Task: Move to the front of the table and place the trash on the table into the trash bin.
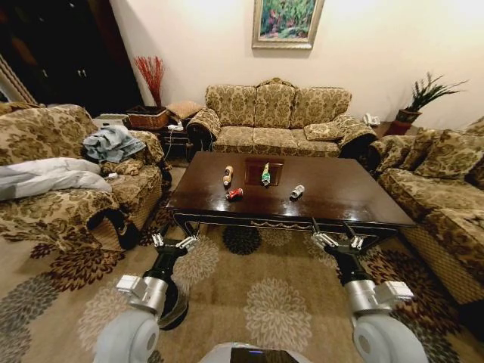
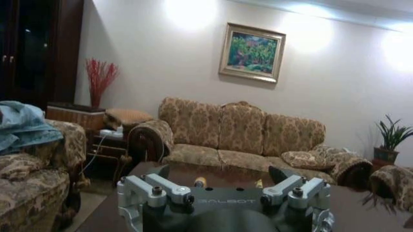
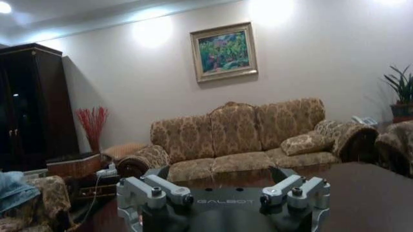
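The dark glossy table [image 1: 340, 198] stands ahead on the flowered carpet. The trash lies on it: a tan bottle [image 1: 228, 175], a green tube [image 1: 265, 175], a red can [image 1: 234, 194] and a silver-white can [image 1: 296, 193]. My left gripper [image 1: 170, 242] and right gripper [image 1: 338, 236] hang open and empty just short of the table's near edge. In the left wrist view the open gripper [image 2: 219, 174] points at the bottle [image 2: 200, 181] and the tube [image 2: 258, 183]. A round black shape with a pale rim [image 1: 180, 306], likely the trash bin, sits on the carpet behind my left forearm, mostly hidden.
Patterned sofas ring the table: one at the left [image 1: 53, 204] with clothes on it, one at the back [image 1: 272, 125], one at the right [image 1: 442, 197]. A woven basket [image 1: 148, 117] stands in the back left corner, a potted plant [image 1: 420, 98] at the back right.
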Available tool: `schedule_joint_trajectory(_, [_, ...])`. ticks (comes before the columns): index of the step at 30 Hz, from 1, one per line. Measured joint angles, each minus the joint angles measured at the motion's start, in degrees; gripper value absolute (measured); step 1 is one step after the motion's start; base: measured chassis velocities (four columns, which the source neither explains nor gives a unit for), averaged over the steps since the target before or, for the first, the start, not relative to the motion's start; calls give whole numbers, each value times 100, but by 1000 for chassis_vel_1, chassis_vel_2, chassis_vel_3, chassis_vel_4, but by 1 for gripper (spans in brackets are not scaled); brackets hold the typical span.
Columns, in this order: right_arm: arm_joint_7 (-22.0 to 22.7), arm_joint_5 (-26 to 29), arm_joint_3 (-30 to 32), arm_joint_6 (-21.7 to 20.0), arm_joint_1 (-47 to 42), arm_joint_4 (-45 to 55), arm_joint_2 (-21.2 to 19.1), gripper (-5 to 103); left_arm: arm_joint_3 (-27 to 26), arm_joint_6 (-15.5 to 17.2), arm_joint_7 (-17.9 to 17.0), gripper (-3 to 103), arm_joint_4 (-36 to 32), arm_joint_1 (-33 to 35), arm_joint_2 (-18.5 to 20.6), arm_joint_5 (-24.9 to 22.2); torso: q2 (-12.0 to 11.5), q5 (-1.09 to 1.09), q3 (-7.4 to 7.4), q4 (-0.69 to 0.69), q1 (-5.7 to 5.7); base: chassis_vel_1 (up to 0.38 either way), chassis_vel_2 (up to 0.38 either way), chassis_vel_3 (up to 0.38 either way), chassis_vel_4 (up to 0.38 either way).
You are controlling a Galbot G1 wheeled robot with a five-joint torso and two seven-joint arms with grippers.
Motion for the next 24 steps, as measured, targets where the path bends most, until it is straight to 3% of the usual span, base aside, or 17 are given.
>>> schedule_joint_trajectory(3, [0, -8, -71, 584, 85, -193, 76, 100, -75, -99, 1, 100, 150, 68, 69, -12, 0, 1, 0, 1, 1, 0, 0, 0, 0])
schedule_joint_trajectory(5, [46, -21, -76, 718, 65, -215, 121, 100, -93, -112, 1, 100, 214, 75, 113, -61, 0, 1, 0, 1, 1, 0, 0, 0, 0])
schedule_joint_trajectory(13, [292, -88, -126, 464, -5, -128, 180, 100, -26, -101, -15, 99, 476, 52, 152, -191, 0, 1, 0, 0, 0, 0, 0, 0, 0])
schedule_joint_trajectory(24, [-15, 259, 109, 605, -129, -338, 205, 100, 6, -13, -11, 100, 349, 93, -117, 109, 0, 2, 0, 0, 0, 0, 0, 0, 0])
